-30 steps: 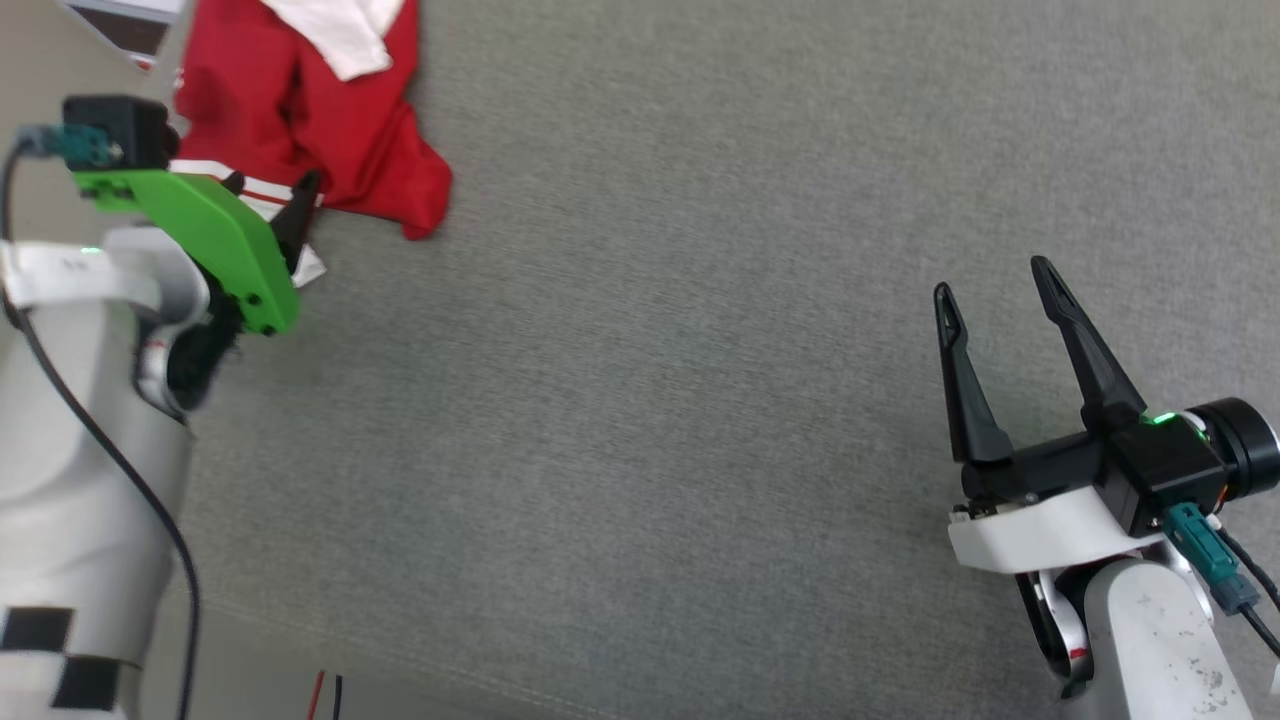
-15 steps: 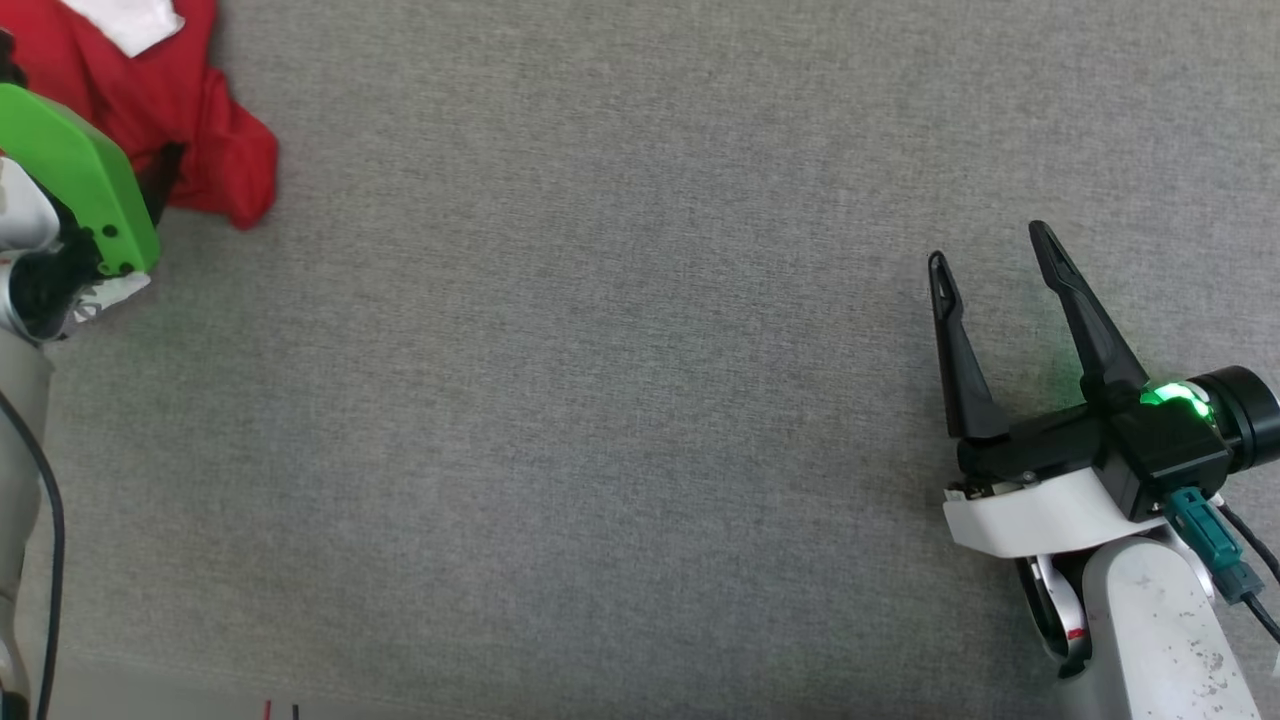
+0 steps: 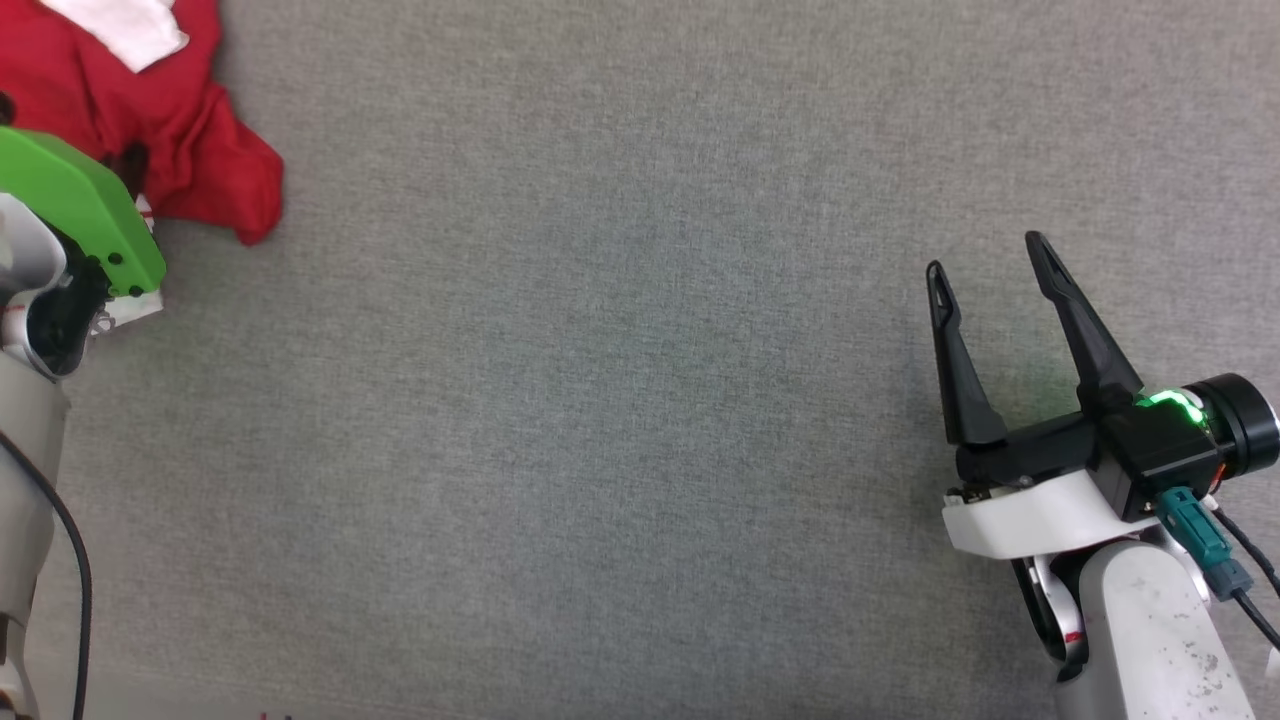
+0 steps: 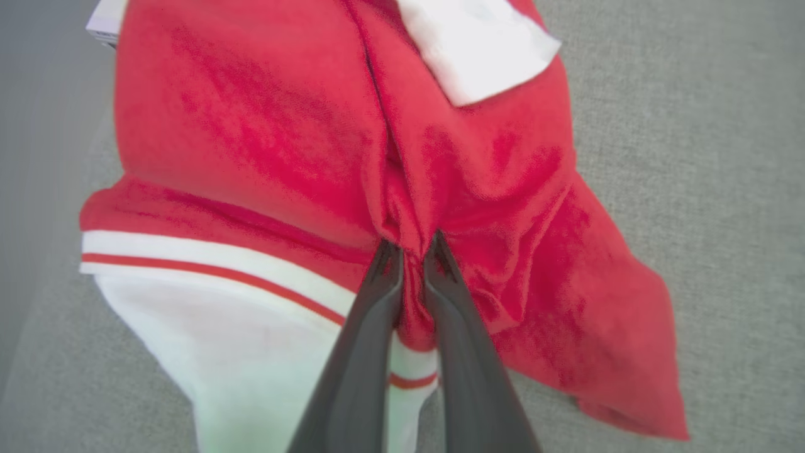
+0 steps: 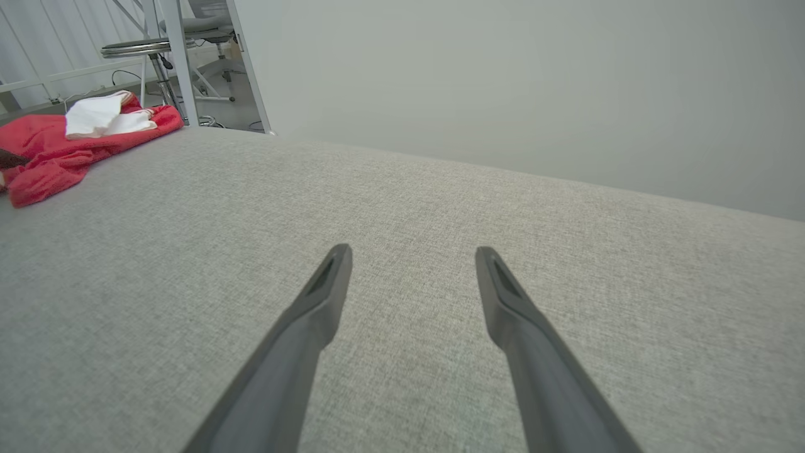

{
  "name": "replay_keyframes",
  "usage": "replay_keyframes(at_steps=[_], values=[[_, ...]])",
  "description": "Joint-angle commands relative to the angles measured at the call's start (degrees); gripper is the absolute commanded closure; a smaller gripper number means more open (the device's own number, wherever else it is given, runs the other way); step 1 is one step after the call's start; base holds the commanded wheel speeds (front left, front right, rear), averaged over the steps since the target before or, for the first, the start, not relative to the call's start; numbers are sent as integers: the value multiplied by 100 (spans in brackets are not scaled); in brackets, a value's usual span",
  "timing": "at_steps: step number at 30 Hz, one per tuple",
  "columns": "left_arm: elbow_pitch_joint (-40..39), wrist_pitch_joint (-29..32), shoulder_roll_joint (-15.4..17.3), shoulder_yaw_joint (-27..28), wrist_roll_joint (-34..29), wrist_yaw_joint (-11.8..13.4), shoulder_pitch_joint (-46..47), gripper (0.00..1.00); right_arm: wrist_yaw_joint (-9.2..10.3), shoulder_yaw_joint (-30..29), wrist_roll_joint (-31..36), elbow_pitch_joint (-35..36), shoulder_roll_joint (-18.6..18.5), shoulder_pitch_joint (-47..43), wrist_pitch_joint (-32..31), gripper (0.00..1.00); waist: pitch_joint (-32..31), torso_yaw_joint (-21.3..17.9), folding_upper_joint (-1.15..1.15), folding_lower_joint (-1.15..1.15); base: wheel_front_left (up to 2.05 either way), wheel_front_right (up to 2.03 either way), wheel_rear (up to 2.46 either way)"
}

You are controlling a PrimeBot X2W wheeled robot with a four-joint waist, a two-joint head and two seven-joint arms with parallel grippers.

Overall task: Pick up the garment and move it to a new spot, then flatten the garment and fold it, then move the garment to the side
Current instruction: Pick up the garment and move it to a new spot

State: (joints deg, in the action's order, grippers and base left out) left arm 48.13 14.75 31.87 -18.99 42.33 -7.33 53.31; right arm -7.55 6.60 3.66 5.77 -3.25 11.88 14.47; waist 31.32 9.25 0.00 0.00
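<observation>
Insp. note for you, operator: the garment lies bunched at the upper left corner of the head view, on the grey fabric surface, partly cut off by the frame edge. Your left end effector is closed narrow on it. In the left wrist view, centre frame, its two dark fingers sit nearly together w/ a ridge of red cloth pinched between the tips. Can't tell whether that fold is raised off the surface. Below-left of the pinch you see the striped trim, red on white, and under it a white sleeve. A second white patch shows at the top, right of centre. In the head view the left arm's green cover overlaps the garment's lower edge at far left. Your right end effector sits at lower right of the head view, spread wide, holding nothing, well apart from the garment. In the right wrist view it hangs over bare surface, w/ the garment at far upper left, a stool beyond it and a pale wall across the top.
</observation>
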Motion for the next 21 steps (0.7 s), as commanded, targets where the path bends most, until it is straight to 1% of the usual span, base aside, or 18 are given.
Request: replay_keyframes(at_steps=[1, 4, 8, 12, 16, 21], values=[[-27, -389, 15, -13, -144, 19, -84, 100, 6, 1, -45, -43, 13, -48, 52, 0, -358, 31, 0, 0, 0, 0, 0], [-131, -1140, 25, 1, -313, 53, -138, 100, 6, 2, -114, -148, 22, -169, 52, 0, -725, 42, 0, 0, 0, 0, 0], [-344, -1721, 98, -12, -477, 89, -233, 100, 6, -29, -235, -257, 31, -312, 52, 0, -1185, 31, 0, 0, 0, 0, 0], [-734, -2232, 216, -73, -758, 280, -314, 100, 6, -119, -467, -280, 34, -409, 52, 0, -1541, -10, 0, 0, 0, 0, 0], [-1232, -2480, 258, -145, -925, 389, -394, 100, 6, -299, -660, -329, 35, -518, 52, 0, -1839, -101, 0, 0, 0, 0, 0], [-1916, -2412, 250, -336, -1052, 370, -416, 100, 6, -432, -831, -350, 36, -620, 52, 0, -2090, -297, 0, 0, 0, 0, 0]])
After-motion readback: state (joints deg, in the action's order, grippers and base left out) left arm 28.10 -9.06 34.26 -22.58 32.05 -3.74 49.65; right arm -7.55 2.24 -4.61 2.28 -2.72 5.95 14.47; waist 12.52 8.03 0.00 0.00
